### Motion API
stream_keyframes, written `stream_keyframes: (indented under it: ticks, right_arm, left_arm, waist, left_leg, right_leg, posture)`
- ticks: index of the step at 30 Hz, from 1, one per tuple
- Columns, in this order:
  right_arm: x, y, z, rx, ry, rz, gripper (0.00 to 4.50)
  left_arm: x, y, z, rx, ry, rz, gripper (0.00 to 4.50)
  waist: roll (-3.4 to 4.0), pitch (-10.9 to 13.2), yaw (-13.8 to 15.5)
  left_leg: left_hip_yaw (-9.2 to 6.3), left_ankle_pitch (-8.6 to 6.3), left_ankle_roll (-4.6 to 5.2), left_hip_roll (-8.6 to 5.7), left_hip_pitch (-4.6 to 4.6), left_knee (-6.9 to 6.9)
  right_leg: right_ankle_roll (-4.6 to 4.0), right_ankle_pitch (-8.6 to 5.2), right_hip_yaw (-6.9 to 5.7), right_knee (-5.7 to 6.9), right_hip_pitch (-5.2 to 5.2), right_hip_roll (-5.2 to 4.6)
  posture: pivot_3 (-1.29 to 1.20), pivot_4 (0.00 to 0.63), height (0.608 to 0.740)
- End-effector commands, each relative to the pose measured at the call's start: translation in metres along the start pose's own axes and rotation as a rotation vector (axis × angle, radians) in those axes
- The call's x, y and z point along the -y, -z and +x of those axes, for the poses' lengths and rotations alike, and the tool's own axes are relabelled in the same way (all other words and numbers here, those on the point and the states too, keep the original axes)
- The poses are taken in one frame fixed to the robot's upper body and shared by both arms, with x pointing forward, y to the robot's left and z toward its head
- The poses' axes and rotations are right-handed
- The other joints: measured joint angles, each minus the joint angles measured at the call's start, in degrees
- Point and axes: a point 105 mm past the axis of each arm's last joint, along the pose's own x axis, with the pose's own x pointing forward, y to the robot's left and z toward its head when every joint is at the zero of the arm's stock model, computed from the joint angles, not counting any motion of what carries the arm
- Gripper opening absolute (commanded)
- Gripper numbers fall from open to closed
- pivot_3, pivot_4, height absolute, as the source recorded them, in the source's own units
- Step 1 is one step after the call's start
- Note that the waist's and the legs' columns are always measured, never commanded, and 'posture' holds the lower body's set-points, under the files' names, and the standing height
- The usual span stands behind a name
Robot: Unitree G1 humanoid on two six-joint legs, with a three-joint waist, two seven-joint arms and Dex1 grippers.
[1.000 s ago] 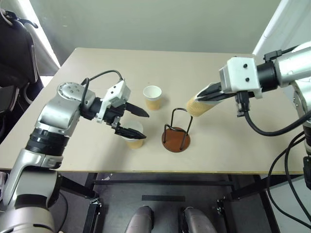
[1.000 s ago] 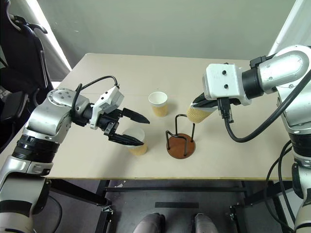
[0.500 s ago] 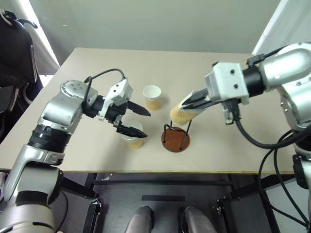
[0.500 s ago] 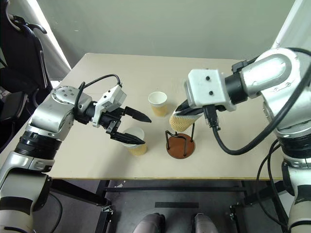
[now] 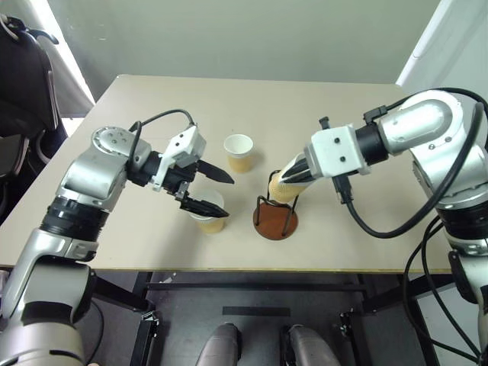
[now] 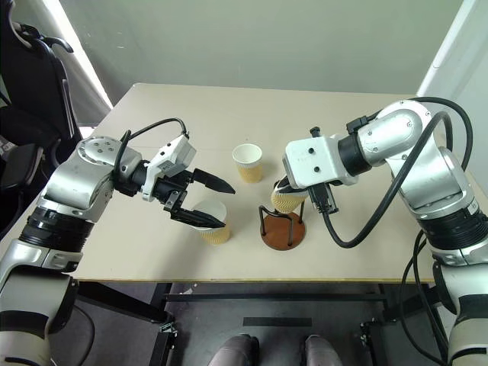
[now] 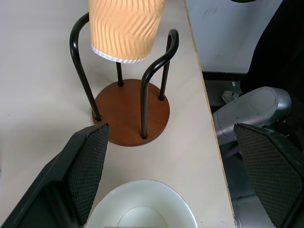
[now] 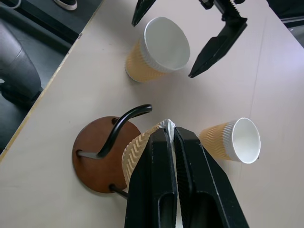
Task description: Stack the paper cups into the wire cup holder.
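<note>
Right gripper (image 8: 170,137) pinched shut on rim of paper cup (image 5: 287,185), cup tilted, base between top hoops of wire cup holder (image 5: 275,216) (near table (image 5: 366,229) front edge). Left gripper (image 5: 209,191) spread wide, above second cup (image 5: 209,211), holding nothing. Third cup (image 5: 239,152) upright behind.

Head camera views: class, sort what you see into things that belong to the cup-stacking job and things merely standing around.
Job:
- cup pinched by the right gripper
- wire cup holder
- cup below the open left gripper fingers
- cup farther back

Standing around:
- table
- black chair
</note>
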Motion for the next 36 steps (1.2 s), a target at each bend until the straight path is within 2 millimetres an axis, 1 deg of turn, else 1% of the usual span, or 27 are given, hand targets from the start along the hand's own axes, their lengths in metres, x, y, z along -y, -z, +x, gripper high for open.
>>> stream_keyframes:
  ticks: [1, 3, 6, 10, 14, 18, 21, 23, 26, 33, 36]
  right_arm:
    - [0.002, -0.008, 0.003, 0.03, 0.012, -0.001, 0.63]
    - [0.003, -0.008, 0.003, 0.037, 0.021, 0.012, 1.38]
    - [0.006, -0.008, 0.002, 0.045, 0.051, 0.033, 2.34]
    - [0.015, -0.004, -0.006, 0.054, 0.128, 0.072, 2.34]
    - [0.019, -0.001, -0.012, 0.051, 0.17, 0.089, 2.34]
    - [0.021, -0.005, -0.028, 0.087, 0.195, 0.144, 2.34]
    - [0.015, -0.014, -0.041, 0.154, 0.171, 0.216, 2.34]
    - [0.01, -0.017, -0.044, 0.169, 0.148, 0.238, 2.34]
    - [0.004, -0.016, -0.046, 0.167, 0.129, 0.265, 2.34]
    - [-0.003, -0.014, -0.049, 0.164, 0.108, 0.307, 2.34]
    - [-0.005, -0.014, -0.052, 0.163, 0.1, 0.32, 2.34]
  left_arm:
    - [0.005, -0.009, -0.007, 0.013, 0.02, 0.041, 4.5]
    - [0.005, -0.009, -0.007, 0.012, 0.021, 0.04, 4.5]
    - [0.005, -0.01, -0.007, 0.013, 0.021, 0.04, 4.5]
    - [0.005, -0.009, -0.008, 0.008, 0.014, 0.038, 4.5]
    - [-0.002, -0.009, -0.012, -0.015, -0.029, 0.06, 4.5]
    - [-0.011, -0.003, -0.027, -0.15, -0.097, 0.164, 4.5]
    - [-0.015, 0.007, -0.041, -0.275, -0.129, 0.234, 4.5]
    - [-0.015, 0.009, -0.045, -0.293, -0.129, 0.242, 4.5]
    - [-0.012, 0.008, -0.047, -0.302, -0.114, 0.247, 4.5]
    - [0.0, 0.004, -0.043, -0.323, -0.032, 0.27, 4.5]
    - [0.004, 0.007, -0.042, -0.342, -0.005, 0.268, 4.5]
  waist:
    - [0.0, 0.0, -0.1]
    - [0.0, 0.0, -0.2]
    - [0.0, 0.0, -0.1]
    - [0.0, 0.0, -0.2]
    - [0.0, 0.0, -0.2]
    - [0.0, 0.0, -0.2]
    - [0.0, 0.0, -0.2]
    - [0.0, 0.0, -0.2]
    - [0.0, 0.0, -0.2]
    - [0.0, 0.0, -0.2]
    - [0.0, 0.0, -0.2]
  left_leg:
    - [0.0, 0.0, 0.0, 0.0, 0.0, 0.0]
    - [0.0, 0.0, 0.0, 0.0, 0.0, 0.0]
    - [0.0, 0.0, 0.0, 0.0, 0.0, 0.0]
    - [0.0, 0.0, -0.01, 0.0, -0.01, 0.0]
    - [0.0, 0.0, -0.01, 0.0, -0.01, 0.01]
    - [0.0, 0.0, -0.01, 0.0, -0.02, 0.0]
    - [0.0, 0.01, -0.01, 0.0, -0.13, 0.01]
    - [0.0, 0.01, -0.01, -0.01, -0.18, -0.01]
    - [-0.01, 0.01, -0.01, 0.0, -0.2, -0.03]
    - [0.0, 0.01, -0.02, 0.0, -0.3, 0.03]
    - [-0.01, 0.01, -0.02, -0.01, -0.31, 0.03]
  right_leg:
    - [0.0, 0.0, 0.0, 0.0, 0.0, 0.0]
    - [0.0, 0.0, 0.0, 0.02, 0.0, 0.0]
    - [-0.01, 0.0, 0.0, 0.01, 0.0, 0.0]
    - [-0.02, -0.01, 0.0, 0.02, -0.02, 0.0]
    - [-0.02, -0.01, 0.0, 0.01, -0.01, 0.0]
    - [-0.01, -0.01, 0.0, 0.02, -0.04, 0.0]
    - [-0.09, -0.05, 0.01, -0.01, -0.12, 0.01]
    - [-0.19, -0.12, 0.01, -0.02, -0.16, 0.01]
    - [-0.23, -0.17, 0.0, -0.02, -0.17, 0.01]
    - [-0.22, -0.16, 0.0, 0.03, -0.27, 0.0]
    - [-0.22, -0.16, 0.0, 0.03, -0.28, 0.0]
  posture:
    - [0.0, 0.15, 0.74]
    - [0.0, 0.15, 0.74]
    - [0.0, 0.15, 0.74]
    - [0.0, 0.15, 0.74]
    - [0.0, 0.15, 0.74]
    - [0.0, 0.15, 0.74]
    - [0.0, 0.15, 0.74]
    - [0.0, 0.15, 0.74]
    - [0.0, 0.15, 0.74]
    - [0.0, 0.15, 0.74]
    - [0.0, 0.15, 0.74]
